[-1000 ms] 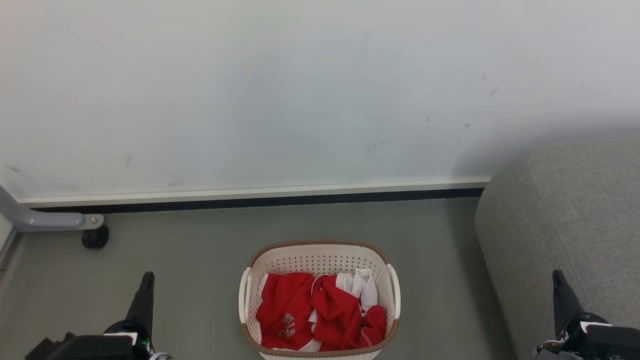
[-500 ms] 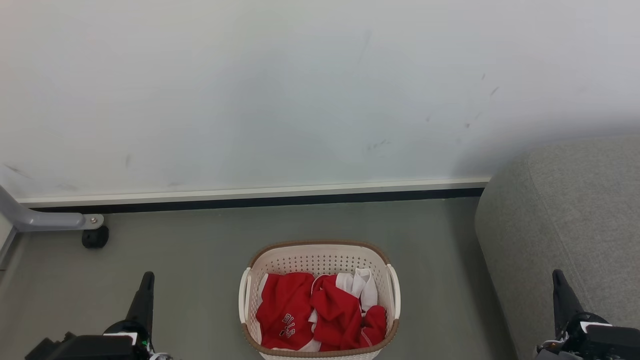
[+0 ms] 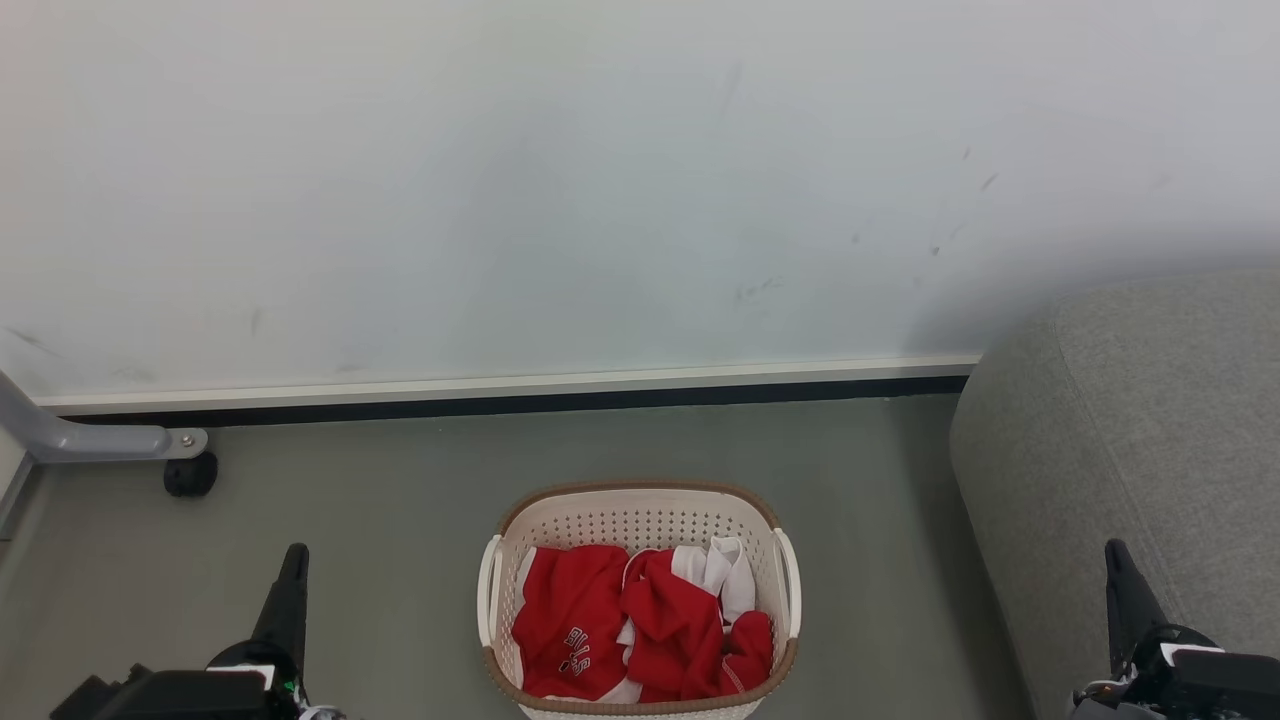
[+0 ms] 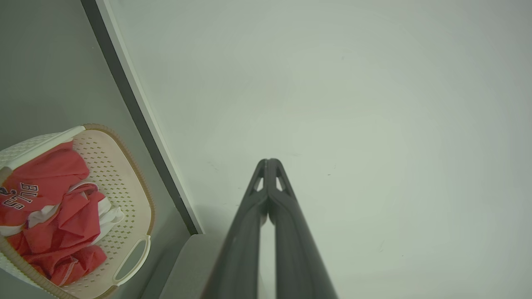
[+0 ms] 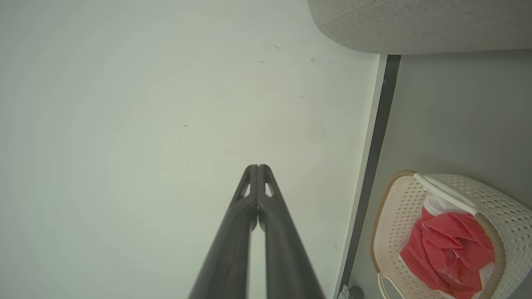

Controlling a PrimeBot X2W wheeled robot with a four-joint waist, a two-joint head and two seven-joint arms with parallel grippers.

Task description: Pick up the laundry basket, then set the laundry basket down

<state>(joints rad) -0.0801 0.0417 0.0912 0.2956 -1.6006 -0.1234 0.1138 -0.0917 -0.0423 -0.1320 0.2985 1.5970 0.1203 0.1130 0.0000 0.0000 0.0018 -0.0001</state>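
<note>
The laundry basket point(image 3: 640, 522) stands upright on the floor point(image 3: 400, 520), between my left fingers point(image 3: 286, 590) and my right fingers point(image 3: 1128, 590). It is well below them and well apart from both. Each pair is pressed together with nothing held, pointing at the wall point(image 3: 600, 200) beyond. A basket standing free on the floor fits either a lift to come or a set-down that is over; I cannot tell which.

Should a lift be due, I judge the trouble lies in the handles. Each white loop handle point(image 3: 488, 590) lies close against its side of the basket. A closed pair would likely slide off it rather than hook it, and a tip could catch in the perforations instead. A grip on one side alone, or one side rising faster than the other, would tip the basket and spill the clothes point(image 3: 600, 620). The grey sofa point(image 3: 1130, 430) sits just beside my right fingers, on the side away from the basket. It could foul that arm as it swings inward.

The basket is cream-white plastic, rounded-rectangular, with walls pierced by small holes and a brown woven-look band round the rim. Red and white garments lie heaped inside, below the rim, and the far inner wall shows bare above them.
</note>
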